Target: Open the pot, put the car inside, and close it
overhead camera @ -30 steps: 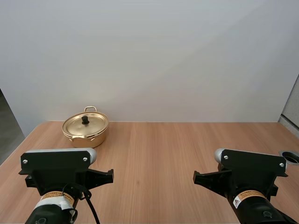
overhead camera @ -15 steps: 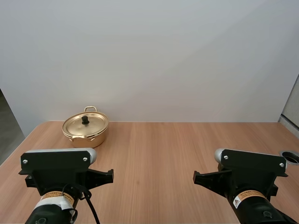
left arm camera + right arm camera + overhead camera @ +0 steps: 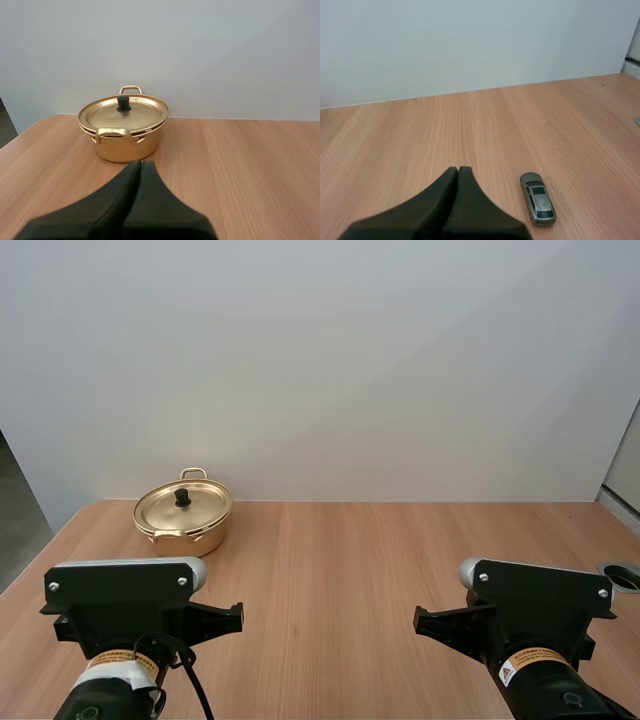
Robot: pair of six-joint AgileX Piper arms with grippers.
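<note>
Two sets of fingers, both empty. The left fingers (image 3: pixel 136 170) are pressed together into one dark wedge. Straight ahead of their tips, well apart, the golden pot (image 3: pixel 125 145) stands on the wooden counter (image 3: pixel 240 165). Its lid (image 3: pixel 105 114) is seated, the black knob (image 3: pixel 123 103) upright, and one loop handle faces the fingers. The right fingers (image 3: pixel 455 176) are likewise pressed together. The grey toy car (image 3: pixel 537 198) sits on its wheels on the counter near them, off to their right, not touching.
</note>
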